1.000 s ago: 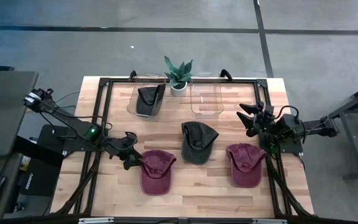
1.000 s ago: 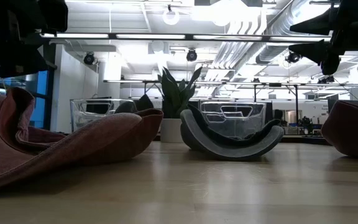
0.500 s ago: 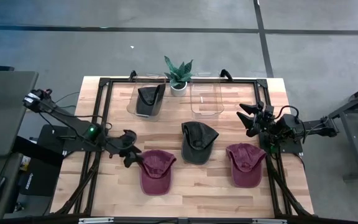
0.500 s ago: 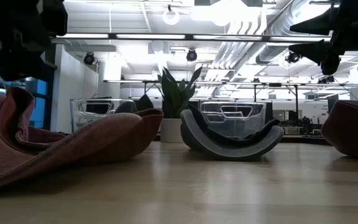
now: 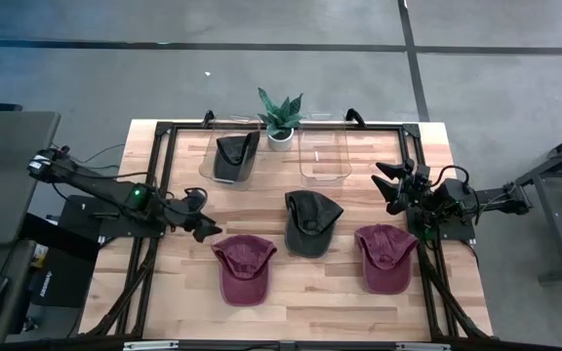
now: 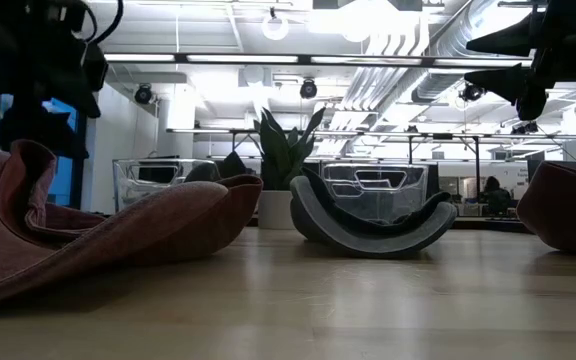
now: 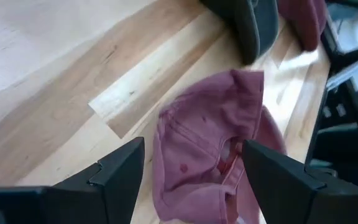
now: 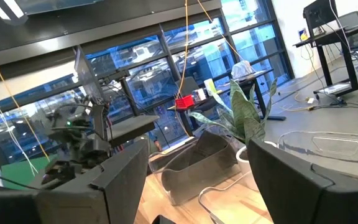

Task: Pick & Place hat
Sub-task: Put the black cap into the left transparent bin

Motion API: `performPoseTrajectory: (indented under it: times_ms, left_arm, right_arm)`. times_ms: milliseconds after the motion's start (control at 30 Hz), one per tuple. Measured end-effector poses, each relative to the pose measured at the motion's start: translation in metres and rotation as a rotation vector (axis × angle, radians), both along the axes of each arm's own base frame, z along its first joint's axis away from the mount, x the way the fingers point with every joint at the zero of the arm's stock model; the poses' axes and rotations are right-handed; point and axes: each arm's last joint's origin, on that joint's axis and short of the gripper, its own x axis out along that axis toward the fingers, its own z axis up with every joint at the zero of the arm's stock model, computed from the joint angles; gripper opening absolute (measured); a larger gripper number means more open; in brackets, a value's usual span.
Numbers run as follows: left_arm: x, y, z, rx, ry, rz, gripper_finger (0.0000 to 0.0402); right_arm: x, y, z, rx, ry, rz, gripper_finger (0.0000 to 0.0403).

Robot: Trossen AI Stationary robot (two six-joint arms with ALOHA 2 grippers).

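High view gives you the tally: one dark grey cap (image 5: 233,157) already sits in the left clear plastic bin (image 5: 209,162), the right clear plastic bin (image 5: 323,156) looks empty, and three caps remain on the wooden table (image 5: 154,292): a maroon cap (image 5: 245,267) at front left, a dark grey cap in the middle (image 5: 309,221) and a second maroon cap (image 5: 386,256) at front right, so most of the job looks left to do. Your left gripper (image 5: 201,220) hovers just beside the front-left maroon cap without touching it; your right gripper (image 5: 389,182) waits above the table's right edge. Low view shows the three caps on the table up close, and both arms are cut off at the top, so you cannot judge their height over the table. Left wrist view shows the fingers spread wide with the maroon cap lying between and beyond them, nothing pinched. Right wrist view shows spread fingers too, pointing past the potted green plant (image 8: 241,116) into the room; the dark grey cap in the left bin appears there.
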Motion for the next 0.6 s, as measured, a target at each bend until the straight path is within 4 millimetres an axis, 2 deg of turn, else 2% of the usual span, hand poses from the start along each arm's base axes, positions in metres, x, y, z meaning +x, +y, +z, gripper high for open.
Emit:
performPoseTrajectory:
  times_ms: [433,600]
  left_arm:
    - [-0.014,0.025,-0.016,0.039,-0.06,0.109,0.0261]
    - [-0.018,0.029,-0.025,0.082,-0.07,0.1,0.0261]
  right_arm:
    - [0.0,0.0,0.0,0.0,0.0,0.0,0.0271]
    - [0.0,0.0,0.0,0.0,0.0,0.0,0.0271]
